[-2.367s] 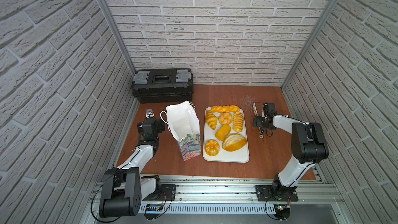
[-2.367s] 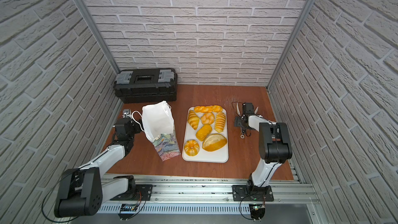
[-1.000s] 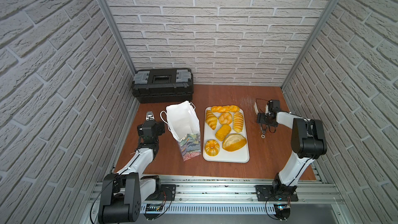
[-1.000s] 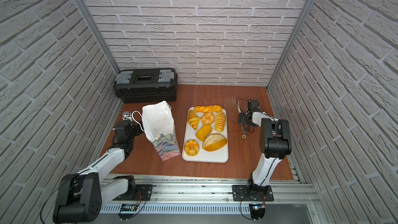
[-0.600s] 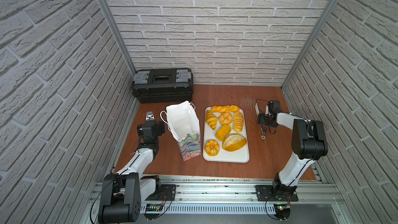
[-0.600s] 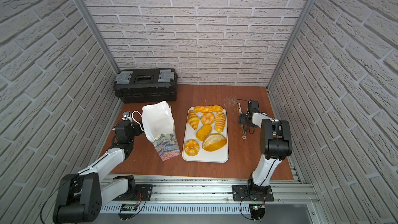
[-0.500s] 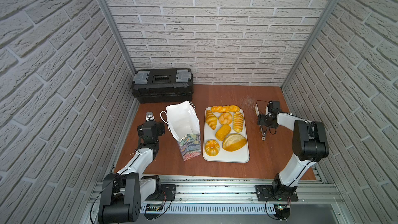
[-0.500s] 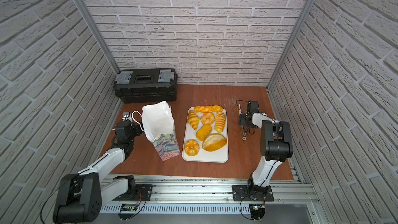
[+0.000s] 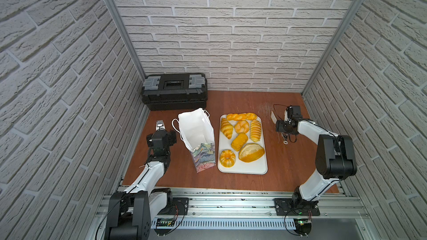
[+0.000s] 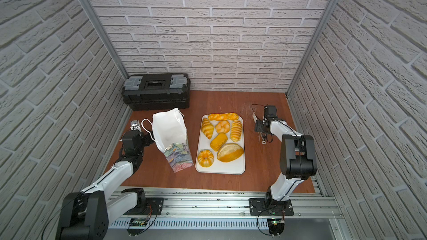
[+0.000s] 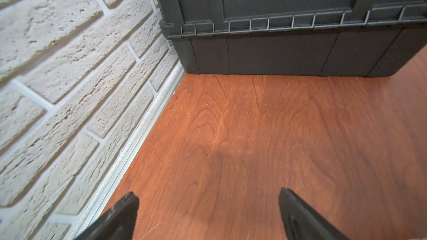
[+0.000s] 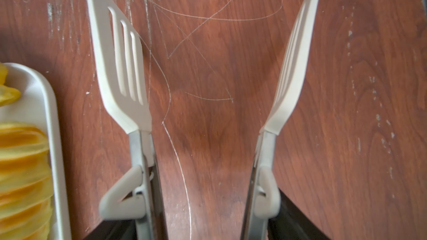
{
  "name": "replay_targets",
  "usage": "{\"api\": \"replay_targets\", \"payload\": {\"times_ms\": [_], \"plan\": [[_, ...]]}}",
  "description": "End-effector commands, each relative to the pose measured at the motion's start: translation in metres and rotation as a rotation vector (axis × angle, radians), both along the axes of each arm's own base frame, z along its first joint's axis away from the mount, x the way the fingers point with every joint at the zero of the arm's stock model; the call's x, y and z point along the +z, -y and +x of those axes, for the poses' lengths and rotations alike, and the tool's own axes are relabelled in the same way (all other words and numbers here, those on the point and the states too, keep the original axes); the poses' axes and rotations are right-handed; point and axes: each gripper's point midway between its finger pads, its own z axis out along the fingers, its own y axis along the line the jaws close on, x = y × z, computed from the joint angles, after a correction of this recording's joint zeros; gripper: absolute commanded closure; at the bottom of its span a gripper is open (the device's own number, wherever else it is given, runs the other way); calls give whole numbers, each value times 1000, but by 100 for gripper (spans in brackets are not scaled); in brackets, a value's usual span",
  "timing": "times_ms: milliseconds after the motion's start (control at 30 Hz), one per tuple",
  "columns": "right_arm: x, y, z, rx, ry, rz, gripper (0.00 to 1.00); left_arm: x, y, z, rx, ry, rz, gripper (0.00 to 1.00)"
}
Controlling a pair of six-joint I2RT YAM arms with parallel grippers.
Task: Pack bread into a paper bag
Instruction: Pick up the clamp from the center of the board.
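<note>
On the white tray, in both top views, all seven pieces of bread are laid, just beside the upright paper bag. From the left wrist, the left gripper is seen with fingers apart, facing a black toolbox. From the right wrist, the right gripper is seen clamped on white tongs, blades spread, near the tray.

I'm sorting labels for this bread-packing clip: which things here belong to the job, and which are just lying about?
Part of the job:
- bread, seven pieces
- paper bag, standing open
- tray under the bread
- tongs, beside the tray

Just lying about:
- toolbox, black, shut, against the back wall
</note>
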Motion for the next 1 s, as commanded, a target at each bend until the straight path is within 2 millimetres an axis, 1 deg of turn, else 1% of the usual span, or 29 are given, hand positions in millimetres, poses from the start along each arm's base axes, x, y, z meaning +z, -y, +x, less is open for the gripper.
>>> {"api": "replay_targets", "payload": {"times_ms": [0,200,367,533,767,900,933,967], "plan": [[47,-5,13,15,134,-32,23,-2,-1,-2,10,8,3,2],[90,-23,19,64,196,-55,23,0,-1,-2,11,18,1,2],[114,-38,19,89,218,-44,23,2,-1,-4,16,27,3,2],[123,-58,17,125,236,-12,26,0,-1,-4,17,26,2,2],[130,-87,4,210,218,-26,32,0,-3,-4,22,26,11,2],[134,-91,-4,224,218,-42,33,-2,-3,-3,23,24,8,2],[135,-91,-5,222,220,-43,34,-4,-3,-3,24,21,7,2],[136,-91,-6,222,222,-43,39,-4,-3,-3,25,22,6,2]]}}
